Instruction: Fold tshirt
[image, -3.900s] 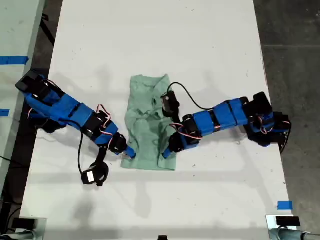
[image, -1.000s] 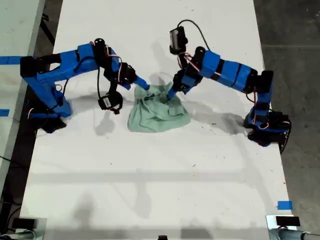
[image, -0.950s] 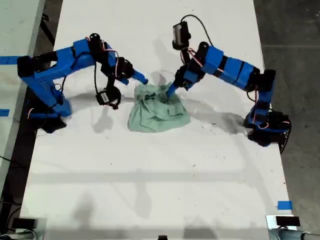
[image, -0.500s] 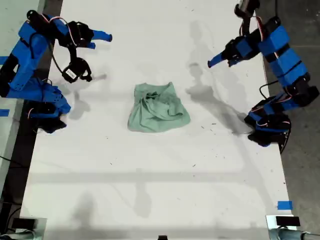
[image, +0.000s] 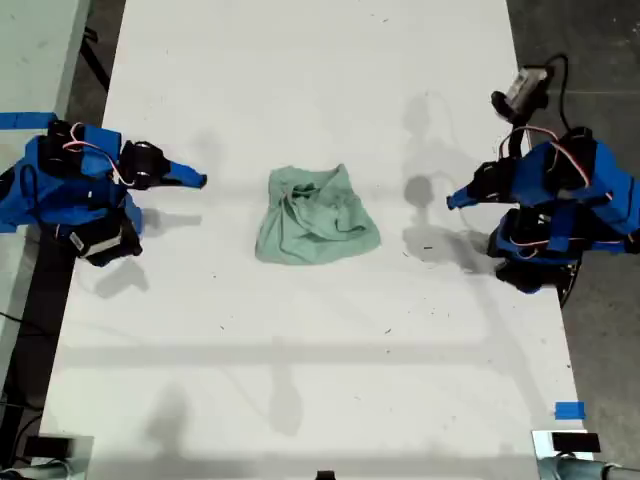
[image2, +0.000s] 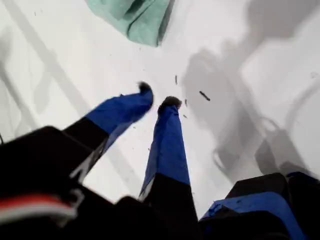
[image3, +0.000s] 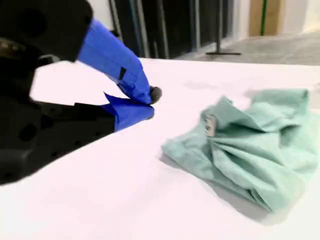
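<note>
Mint-green fabric is seen bunched in a rumpled heap at the centre of the white table (image: 300, 380): the tshirt (image: 316, 215) is touched by neither arm. My first gripper (image: 452, 200) is held at the exterior view's right, well apart from the garment, on an arm folded compactly over its base and pointed toward the cloth; its jaws are parted by a narrow gap and nothing is held. My second gripper (image: 200, 182) is held at the exterior view's left, its arm likewise folded low, tips pressed together and empty.
</note>
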